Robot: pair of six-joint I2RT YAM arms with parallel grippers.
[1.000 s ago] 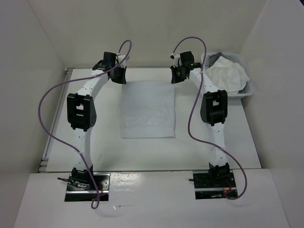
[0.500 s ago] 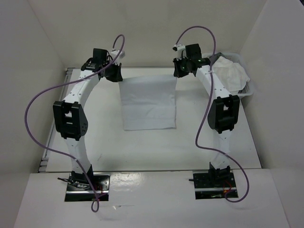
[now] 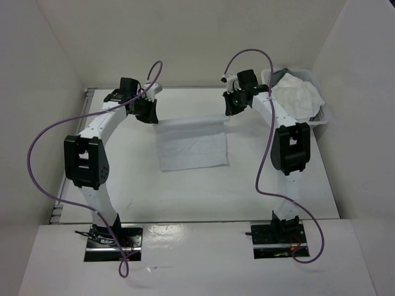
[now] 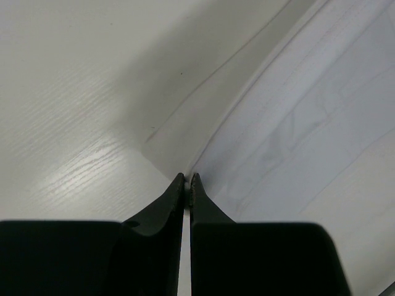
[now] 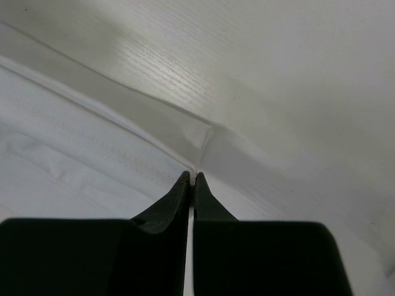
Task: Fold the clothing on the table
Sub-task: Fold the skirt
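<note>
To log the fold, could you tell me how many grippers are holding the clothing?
2: the left gripper pinches the far-left corner of the clothing, the right gripper its far-right corner, both held above the table.

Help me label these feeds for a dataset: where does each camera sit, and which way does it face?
Top external: above and behind the bases, looking down on the table; both arms show, pinching the clothing.
Left wrist: on the left arm, looking past the left gripper, shut on a clothing corner.
Right wrist: same for the right gripper.
Shared: all three show the clothing's far edge.
</note>
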